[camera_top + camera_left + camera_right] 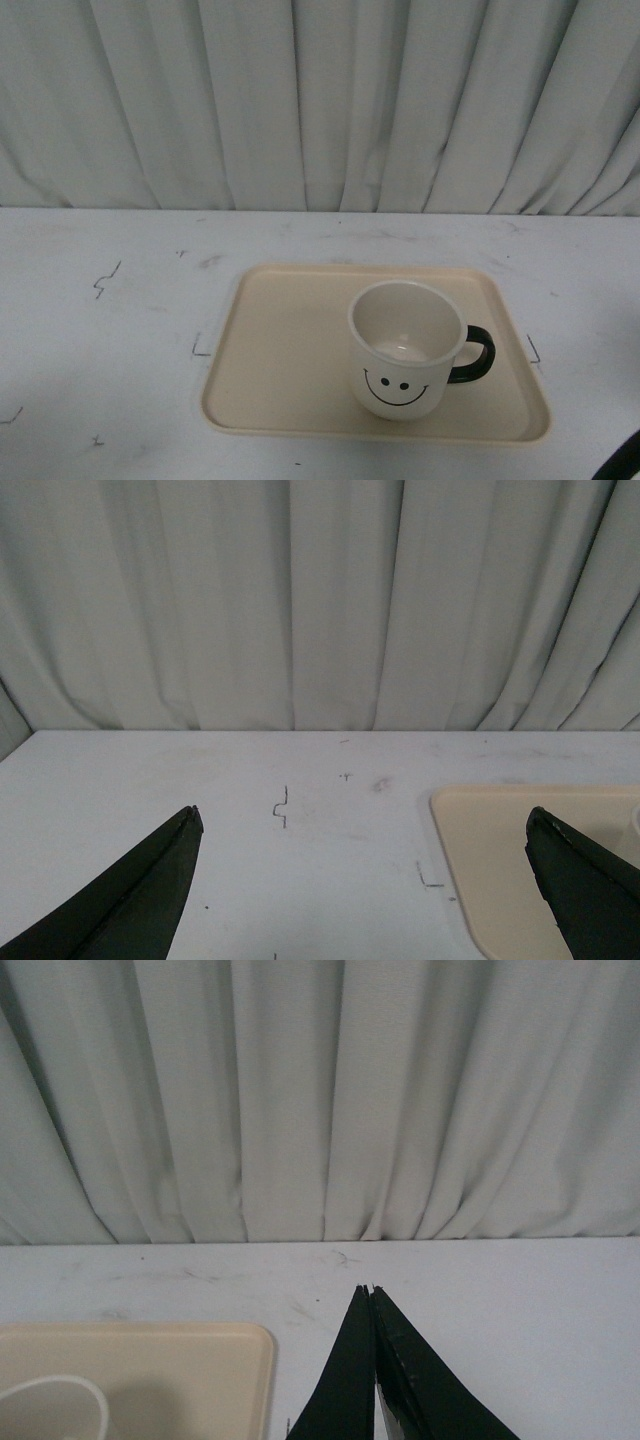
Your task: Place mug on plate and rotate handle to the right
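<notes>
Grey curtain (320, 100) is hung behind the bench (100, 330); the mug (403, 348) is seen upright on the plate (280, 340), its handle (475, 356) at its right; the left tool (362, 825) is spread wide, the right tool (371, 1290) is closed, empty.

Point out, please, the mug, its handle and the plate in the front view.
mug (402, 372): front view, outer wall above the smiley face.
handle (484, 355): front view, outer curve of the black loop.
plate (285, 345): front view, bare floor left of the mug.

The cream-white mug (405, 348) stands upright on the beige rectangular plate (280, 340), in its right half toward the near rim. Its black smiley face looks at the front camera, and its glossy black loop handle (476, 356) points to the right.
</notes>
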Tool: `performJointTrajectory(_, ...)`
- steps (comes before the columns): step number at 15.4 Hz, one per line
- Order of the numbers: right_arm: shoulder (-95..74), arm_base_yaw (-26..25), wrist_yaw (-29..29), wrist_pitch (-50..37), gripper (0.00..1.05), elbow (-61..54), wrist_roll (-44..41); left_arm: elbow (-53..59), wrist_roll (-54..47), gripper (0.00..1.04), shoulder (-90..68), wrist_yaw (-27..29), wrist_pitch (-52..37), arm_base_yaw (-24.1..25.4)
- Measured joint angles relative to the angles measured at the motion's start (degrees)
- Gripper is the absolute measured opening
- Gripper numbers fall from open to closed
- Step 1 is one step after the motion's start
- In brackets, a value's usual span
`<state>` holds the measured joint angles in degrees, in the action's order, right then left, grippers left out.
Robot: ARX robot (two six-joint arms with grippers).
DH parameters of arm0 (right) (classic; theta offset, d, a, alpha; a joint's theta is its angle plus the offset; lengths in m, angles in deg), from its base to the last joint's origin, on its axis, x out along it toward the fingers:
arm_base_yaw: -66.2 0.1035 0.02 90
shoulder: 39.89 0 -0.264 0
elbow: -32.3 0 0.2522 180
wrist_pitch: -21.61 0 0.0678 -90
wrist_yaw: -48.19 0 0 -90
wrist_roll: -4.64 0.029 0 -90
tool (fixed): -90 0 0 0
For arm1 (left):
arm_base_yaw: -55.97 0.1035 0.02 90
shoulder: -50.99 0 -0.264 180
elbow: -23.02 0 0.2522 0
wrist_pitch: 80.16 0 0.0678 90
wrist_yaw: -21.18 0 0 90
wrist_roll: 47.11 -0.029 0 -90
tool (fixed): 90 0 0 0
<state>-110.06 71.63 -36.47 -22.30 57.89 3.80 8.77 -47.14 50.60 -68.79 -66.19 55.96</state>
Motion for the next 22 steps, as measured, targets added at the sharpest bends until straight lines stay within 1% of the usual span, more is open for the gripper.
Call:
performJointTrajectory(1, 1.7, -0.7, -0.4, -3.3, 0.02, -2.6, 0.0, 0.0, 0.0, 0.98, 0.0, 0.0, 0.0, 0.0)
performJointTrajectory(2, 2.7, -1.4, -0.9, -1.9, 0.02, -4.6, 0.0, 0.0, 0.0, 0.98, 0.0, 0.0, 0.0, 0.0)
performJointTrajectory(3, 4.8, -3.1, -4.0, 0.3, 0.02, -6.3, 0.0, 0.0, 0.0, 0.98, 0.0, 0.0, 0.0, 0.0)
performJointTrajectory(4, 6.7, -4.6, -5.0, 1.3, 0.02, -7.0, 0.0, 0.0, 0.0, 0.98, 0.0, 0.0, 0.0, 0.0)
performJointTrajectory(5, 10.1, -5.7, -4.8, 2.8, 0.02, -7.5, 0.0, 0.0, 0.0, 0.98, 0.0, 0.1, 0.0, 0.0)
performJointTrajectory(11, 23.8, -5.7, -5.2, 13.5, 0.02, -10.2, 0.0, 0.0, 0.0, 0.98, 0.0, 0.0, 0.0, 0.0)
performJointTrajectory(16, 38.7, -5.7, -5.2, 26.7, 0.02, -11.2, 0.0, 0.0, 0.0, 0.98, 0.0, 0.0, 0.0, 0.0)
performJointTrajectory(19, 41.6, -5.7, -5.2, 29.4, 0.02, -11.2, 0.0, 0.0, 0.0, 0.98, 0.0, 0.0, 0.0, 0.0)
performJointTrajectory(22, 47.7, -5.7, -5.2, 35.2, 0.02, -11.2, 0.0, 0.0, 0.0, 0.98, 0.0, 0.0, 0.0, 0.0)
